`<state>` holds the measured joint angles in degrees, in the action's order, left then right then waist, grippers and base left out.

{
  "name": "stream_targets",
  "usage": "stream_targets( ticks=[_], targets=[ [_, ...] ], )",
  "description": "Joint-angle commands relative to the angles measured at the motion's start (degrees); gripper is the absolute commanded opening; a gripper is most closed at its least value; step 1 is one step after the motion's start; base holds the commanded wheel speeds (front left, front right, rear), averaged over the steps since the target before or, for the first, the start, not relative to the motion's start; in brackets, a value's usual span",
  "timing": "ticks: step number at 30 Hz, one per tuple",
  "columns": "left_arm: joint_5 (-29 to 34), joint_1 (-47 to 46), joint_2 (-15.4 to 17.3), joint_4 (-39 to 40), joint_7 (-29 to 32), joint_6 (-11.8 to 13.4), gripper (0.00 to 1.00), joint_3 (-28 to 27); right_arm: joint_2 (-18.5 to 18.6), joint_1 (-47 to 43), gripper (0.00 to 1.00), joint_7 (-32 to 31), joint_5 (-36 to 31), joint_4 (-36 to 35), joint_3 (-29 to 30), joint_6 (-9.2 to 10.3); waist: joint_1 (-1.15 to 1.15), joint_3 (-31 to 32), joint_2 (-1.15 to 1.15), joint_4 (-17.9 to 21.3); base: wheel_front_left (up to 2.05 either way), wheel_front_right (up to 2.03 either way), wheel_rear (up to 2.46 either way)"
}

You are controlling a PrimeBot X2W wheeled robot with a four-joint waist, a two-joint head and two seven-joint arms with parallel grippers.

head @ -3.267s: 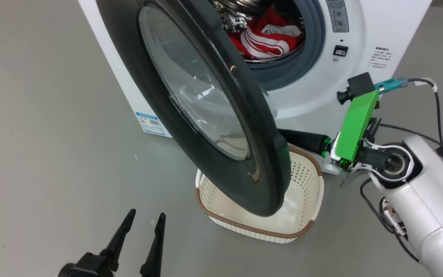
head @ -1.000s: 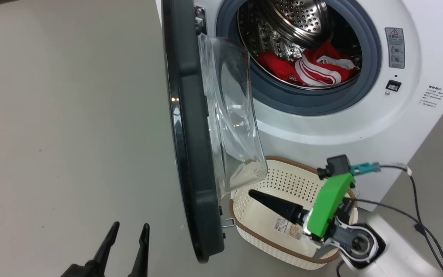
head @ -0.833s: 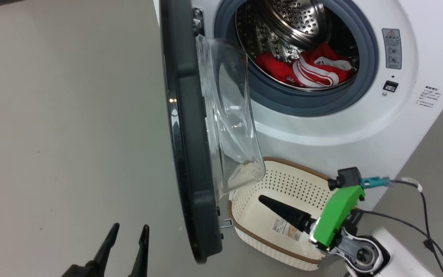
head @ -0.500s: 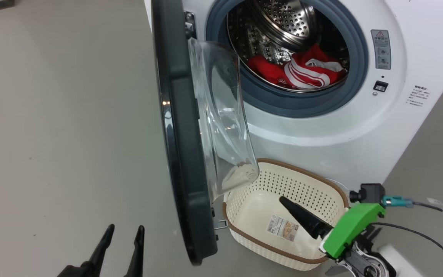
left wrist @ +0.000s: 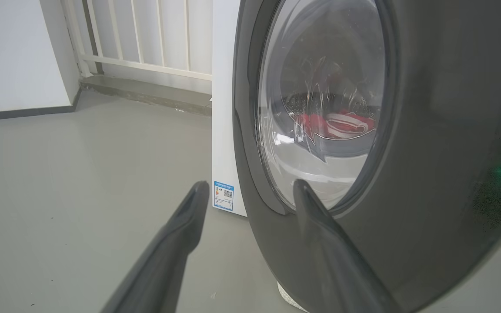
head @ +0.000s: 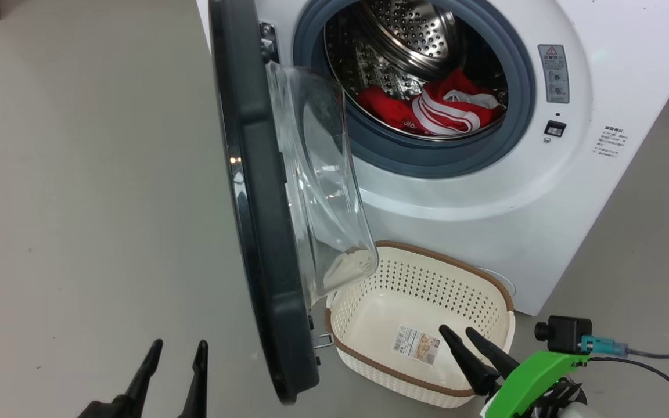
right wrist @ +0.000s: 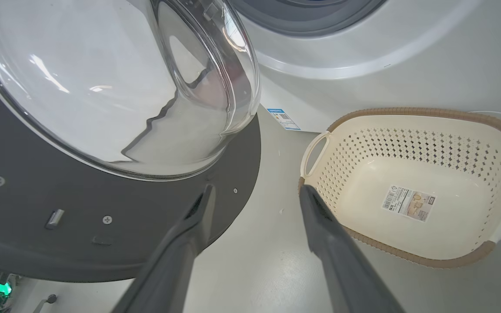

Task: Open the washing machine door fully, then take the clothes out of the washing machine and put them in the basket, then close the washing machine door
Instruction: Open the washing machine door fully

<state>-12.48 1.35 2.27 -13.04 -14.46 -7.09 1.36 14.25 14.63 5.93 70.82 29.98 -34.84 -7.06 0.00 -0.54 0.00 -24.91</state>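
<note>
Zero garments in the basket [head: 452, 265] yet: the clothes [head: 427, 110], red with white stripes, lie heaped at the bottom of the drum [head: 404, 29] inside the washing machine [head: 485, 191]. Washing machine door [head: 256, 232] is swung out roughly square to the front, edge-on to the head camera, glass bowl facing the opening. The mouth looks clear to reach, so I'd call step one done or nearly; can't tell if the hinge has more travel. Basket sits on the floor [head: 79, 174] right in front of the machine, below the opening, just beside the door's lower edge, empty apart from a sticker [head: 416, 343] on its bottom. Right gripper [head: 456, 329] is low by the basket's near right corner, fingers spread, nothing between them. Left gripper [head: 179, 343] is on the door's outer side, near the black rim, fingers also apart and empty. Left to do: reach into the drum, pull every garment, drop them in the basket, shut the door. Door bowl sits close to the basket's left end, so mind it on the drop.
</note>
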Motion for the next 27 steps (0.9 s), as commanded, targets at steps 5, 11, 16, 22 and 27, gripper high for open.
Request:
stream_targets(
  ticks=[5,11,16,22,27],
  targets=[
    [0.24,-0.66,0.61,1.02,-0.54,-0.22,1.00,-2.42,1.21,2.17,1.00,7.24,-7.26,1.61,-3.79,-0.43,0.00,0.17,0.00,0.47,0.00,0.00,0.00],
    [0.34,-0.18,0.61,1.15,-0.54,-0.24,1.00,-2.68,0.20,2.12,1.00,9.02,-15.39,3.48,0.15,-0.43,0.00,0.24,0.00,0.70,0.00,0.00,0.00],
    [0.39,-0.01,0.61,1.02,-0.54,-0.27,1.00,-2.72,-1.68,-0.58,1.00,9.05,-24.50,0.41,6.41,-0.43,0.00,0.23,0.00,0.60,0.00,0.00,0.00],
    [0.63,0.15,0.61,1.17,-0.54,-0.28,1.00,-2.79,-3.97,-4.44,1.00,9.06,-34.78,-4.38,13.83,-0.43,0.00,0.29,0.00,0.57,0.00,0.00,0.00],
    [0.57,-0.25,0.61,1.65,-0.54,-0.29,1.00,-2.88,-5.41,-6.44,1.00,9.06,-40.51,-7.90,17.95,-0.43,0.00,-0.15,0.00,0.51,0.00,0.00,0.00]
  ],
)
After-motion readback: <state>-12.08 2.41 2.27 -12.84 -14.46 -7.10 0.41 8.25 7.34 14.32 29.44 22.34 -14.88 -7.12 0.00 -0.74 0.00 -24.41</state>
